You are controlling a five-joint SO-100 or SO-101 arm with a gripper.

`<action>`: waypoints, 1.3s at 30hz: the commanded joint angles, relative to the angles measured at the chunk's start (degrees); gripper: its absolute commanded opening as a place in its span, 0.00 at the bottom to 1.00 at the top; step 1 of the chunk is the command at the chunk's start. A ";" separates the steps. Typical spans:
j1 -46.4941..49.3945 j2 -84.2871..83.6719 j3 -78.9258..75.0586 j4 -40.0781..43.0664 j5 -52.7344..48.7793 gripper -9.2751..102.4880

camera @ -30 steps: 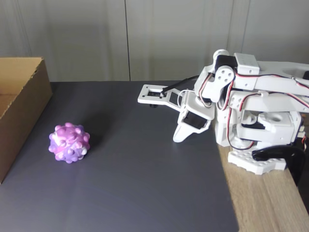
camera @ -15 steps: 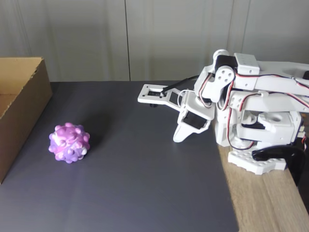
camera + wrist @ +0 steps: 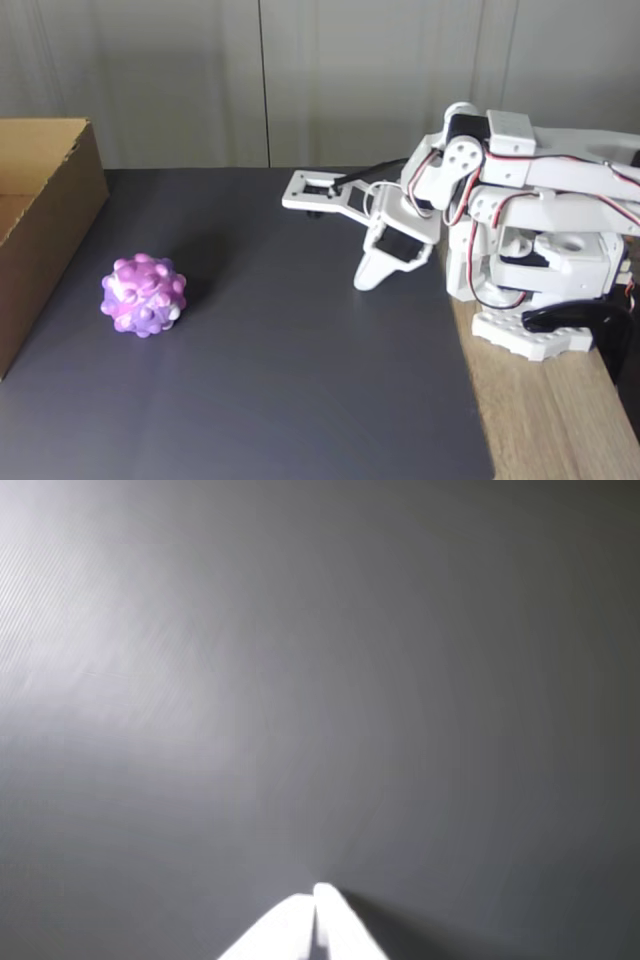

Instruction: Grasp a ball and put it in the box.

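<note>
The ball (image 3: 143, 295), knobbly and mottled purple, pink and white, rests on the dark grey mat left of centre in the fixed view. The brown cardboard box (image 3: 45, 215) stands open-topped at the left edge, just beyond the ball. My gripper (image 3: 362, 283) hangs from the folded white arm at the right, tips pointing down close to the mat, far to the right of the ball. In the wrist view the gripper (image 3: 313, 905) shows its two white fingertips pressed together over bare mat, holding nothing.
The dark grey mat (image 3: 300, 380) covers most of the table. A strip of bare wood (image 3: 560, 420) lies at the right, where the arm's base (image 3: 540, 300) stands. A pale panelled wall closes the back.
The arm's gripper end has shifted slightly to the left. The ball and the box have not moved.
</note>
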 commanded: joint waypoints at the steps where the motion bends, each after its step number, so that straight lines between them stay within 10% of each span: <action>1: -2.02 0.53 -0.88 -5.89 1.85 0.08; 39: -12.30 -68.20 -63.28 -31.38 3.25 0.08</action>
